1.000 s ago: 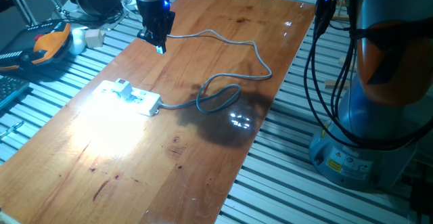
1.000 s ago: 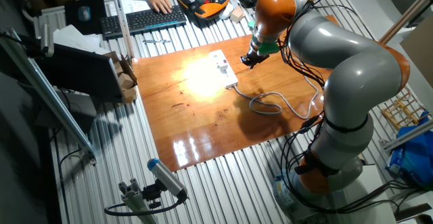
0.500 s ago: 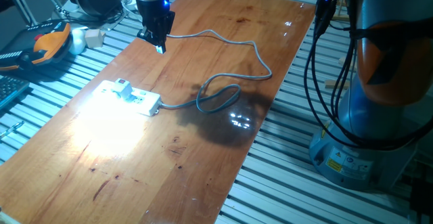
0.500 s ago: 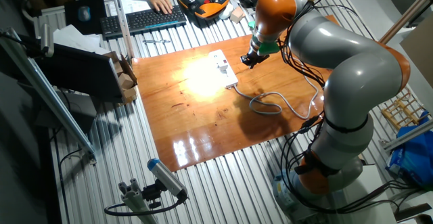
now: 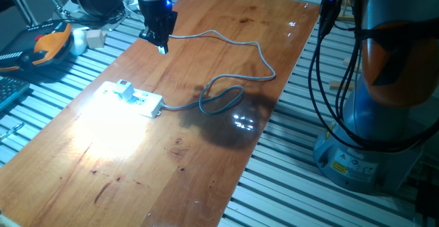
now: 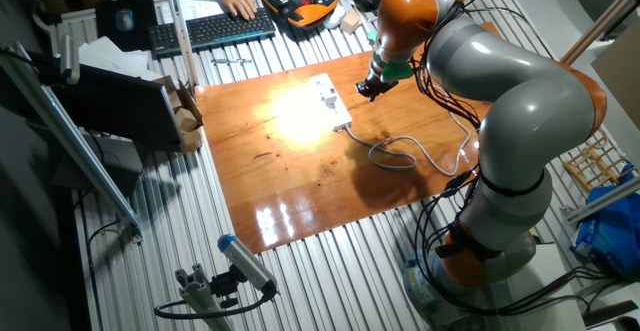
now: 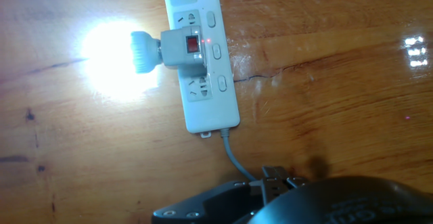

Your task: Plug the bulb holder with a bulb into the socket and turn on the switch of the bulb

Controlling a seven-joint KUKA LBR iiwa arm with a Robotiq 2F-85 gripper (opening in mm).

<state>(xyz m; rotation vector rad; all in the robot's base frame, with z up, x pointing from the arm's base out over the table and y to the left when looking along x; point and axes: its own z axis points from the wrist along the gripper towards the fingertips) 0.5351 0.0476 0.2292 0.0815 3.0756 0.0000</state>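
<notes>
The socket (image 7: 203, 55) lies flat on the wooden table (image 5: 206, 151), and its grey cable (image 5: 223, 97) loops to the right. The bulb holder (image 7: 184, 48) sits plugged into a middle outlet, its red switch facing up. The round bulb (image 7: 139, 51) is lit and throws a bright glare on the wood. In the fixed views the socket (image 5: 134, 98) (image 6: 328, 99) shows near the table's left side. My gripper (image 5: 162, 47) (image 6: 365, 93) hangs above the table, away from the socket, its fingers together and holding nothing. Its dark fingers (image 7: 274, 180) show at the bottom edge of the hand view.
An orange teach pendant (image 5: 51, 40) and small white items lie off the table's far left corner. A keyboard (image 6: 210, 29) with a person's hand (image 6: 235, 6) on it lies beyond the table. The arm's base (image 5: 363, 145) and hanging black cables (image 5: 329, 62) stand at the right.
</notes>
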